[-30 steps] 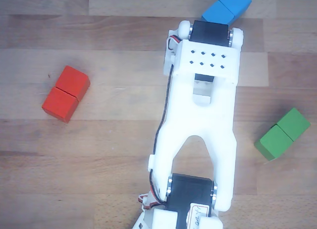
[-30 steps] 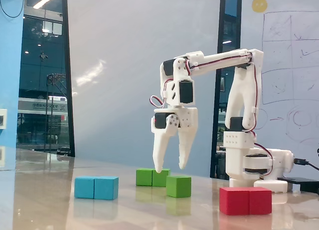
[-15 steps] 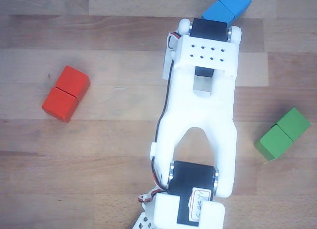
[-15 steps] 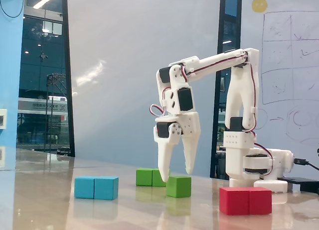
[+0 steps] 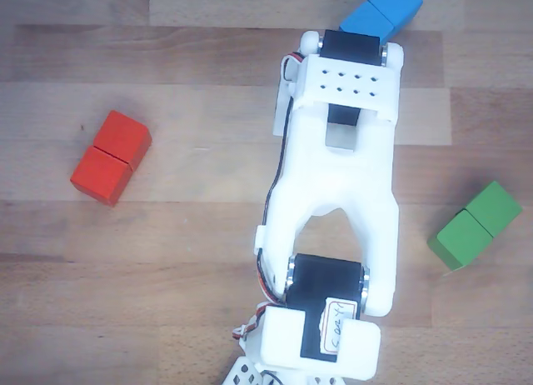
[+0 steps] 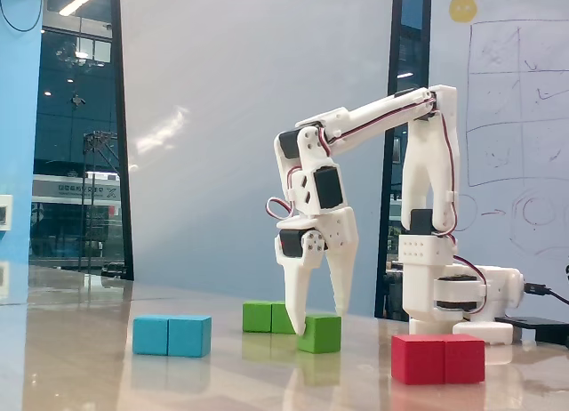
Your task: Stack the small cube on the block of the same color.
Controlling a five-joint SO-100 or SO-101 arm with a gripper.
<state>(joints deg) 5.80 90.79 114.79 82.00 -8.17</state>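
Green cube (image 6: 319, 333) sits on the wooden surface (image 5: 183, 260), right in front of the green block (image 6: 263, 317) in the fixed view. The end effector (image 6: 319, 315) has its fingers spread apart and straddling the cube, tips down around its top edge, not clamped yet. I'd drop a bit lower so the pads grab the cube's middle, keep it centred, then close gently so it doesn't skid. From above, the arm (image 5: 337, 193) totally covers the cube and the fingertips. Only the blocks around the arm show, so finger-to-cube contact is hard to judge.
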